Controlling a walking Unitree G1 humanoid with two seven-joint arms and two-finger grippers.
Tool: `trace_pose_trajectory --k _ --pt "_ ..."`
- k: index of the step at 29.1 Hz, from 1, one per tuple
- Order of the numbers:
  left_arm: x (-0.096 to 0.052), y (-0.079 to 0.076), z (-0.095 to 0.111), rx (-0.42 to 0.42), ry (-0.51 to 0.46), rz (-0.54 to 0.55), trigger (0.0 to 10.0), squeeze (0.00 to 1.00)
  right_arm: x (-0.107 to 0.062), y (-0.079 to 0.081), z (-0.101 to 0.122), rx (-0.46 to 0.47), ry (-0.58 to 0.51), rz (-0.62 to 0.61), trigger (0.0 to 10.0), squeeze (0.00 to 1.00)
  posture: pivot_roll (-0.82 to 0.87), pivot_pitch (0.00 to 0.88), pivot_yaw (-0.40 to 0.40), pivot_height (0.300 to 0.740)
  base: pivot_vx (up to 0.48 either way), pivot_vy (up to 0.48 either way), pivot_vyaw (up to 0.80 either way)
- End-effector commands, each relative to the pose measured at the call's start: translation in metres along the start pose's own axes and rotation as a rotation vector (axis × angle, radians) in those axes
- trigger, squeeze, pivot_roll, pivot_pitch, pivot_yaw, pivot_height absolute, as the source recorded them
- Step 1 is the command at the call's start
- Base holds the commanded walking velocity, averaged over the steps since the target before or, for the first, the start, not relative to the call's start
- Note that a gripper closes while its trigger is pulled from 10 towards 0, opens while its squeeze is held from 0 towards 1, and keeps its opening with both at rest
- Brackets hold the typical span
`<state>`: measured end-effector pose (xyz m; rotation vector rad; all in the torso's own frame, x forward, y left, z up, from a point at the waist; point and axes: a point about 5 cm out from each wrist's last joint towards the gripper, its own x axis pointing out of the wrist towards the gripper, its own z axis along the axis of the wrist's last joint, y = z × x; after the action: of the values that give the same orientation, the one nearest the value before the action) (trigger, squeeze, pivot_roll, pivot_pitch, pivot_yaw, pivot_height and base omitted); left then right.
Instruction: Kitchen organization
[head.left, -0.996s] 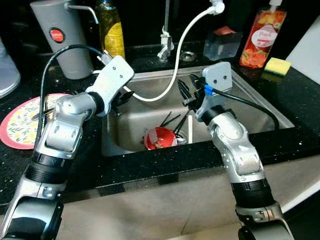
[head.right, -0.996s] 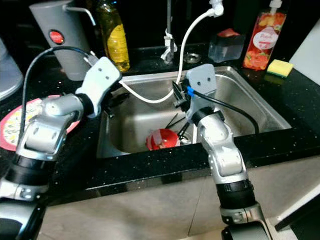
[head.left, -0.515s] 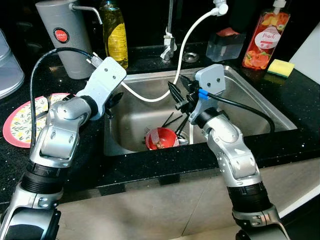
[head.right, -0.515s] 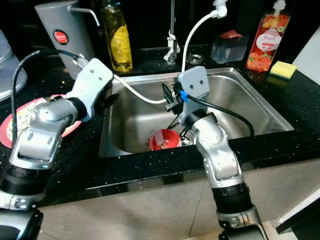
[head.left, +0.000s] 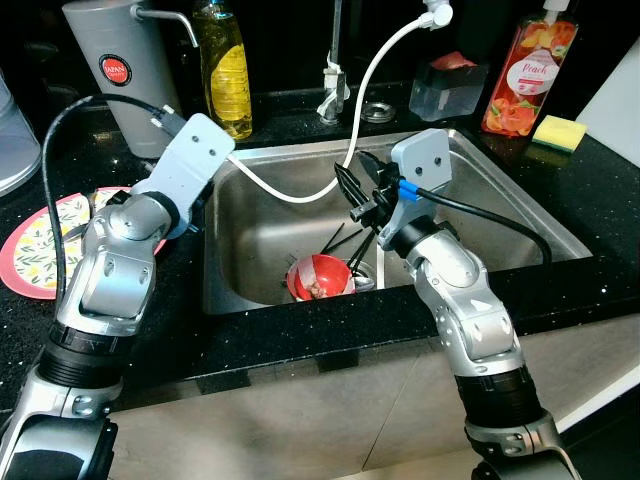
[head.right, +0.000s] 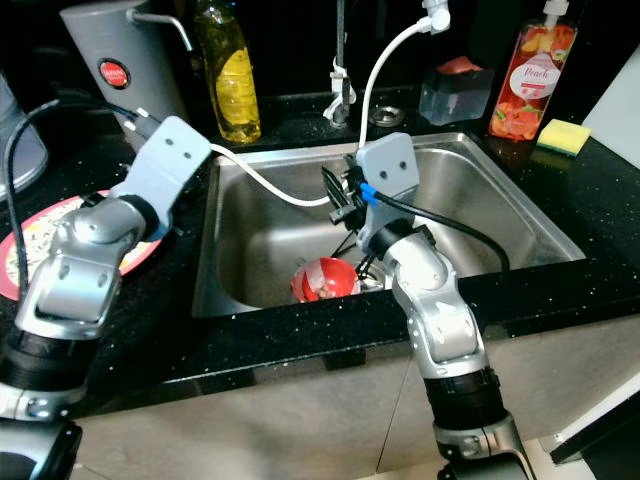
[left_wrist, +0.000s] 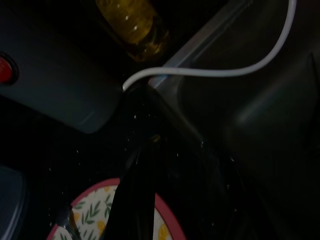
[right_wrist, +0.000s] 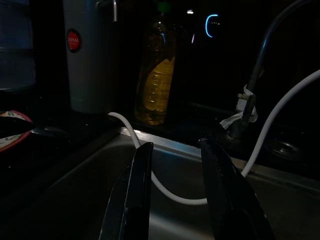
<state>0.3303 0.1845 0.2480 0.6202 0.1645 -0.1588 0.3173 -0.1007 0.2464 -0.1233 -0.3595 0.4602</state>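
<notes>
A red bowl lies at the bottom of the steel sink, with thin black utensils beside it. My right gripper hovers open over the middle of the sink, well above the bowl, with nothing between its fingers. It points towards the sink's left wall and the white hose. My left gripper is open over the dark counter, between the sink's left rim and a pink floral plate. It holds nothing.
Along the back of the counter stand a grey dispenser, a yellow soap bottle, the faucet, a clear container and a peach soap bottle. A yellow sponge lies at the back right.
My left arm has drawn back to the left, from over the sink's edge to above the counter by the plate. The right gripper has shifted slightly left over the sink.
</notes>
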Motion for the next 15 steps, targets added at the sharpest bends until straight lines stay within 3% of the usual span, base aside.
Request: trace_pose_trajectory --k 1,8,15 --pt "-0.003 0.005 -0.008 0.054 0.04 0.014 10.0 0.0 0.0 0.002 0.0 0.011 -0.002 0.007 10.0 0.0 0.08 0.005 0.01 0.74 0.0 0.0 0.0" --pt "-0.01 0.015 -0.025 0.17 0.123 0.058 10.0 0.0 0.0 0.002 -0.001 0.009 -0.001 0.011 10.0 0.0 0.08 0.0 0.009 0.74 0.0 0.0 0.0" --pt "-0.01 0.017 -0.042 0.216 0.205 0.098 10.0 0.0 0.0 0.002 -0.003 0.008 0.003 0.013 10.0 0.0 0.08 0.0 0.008 0.74 0.0 0.0 0.0"
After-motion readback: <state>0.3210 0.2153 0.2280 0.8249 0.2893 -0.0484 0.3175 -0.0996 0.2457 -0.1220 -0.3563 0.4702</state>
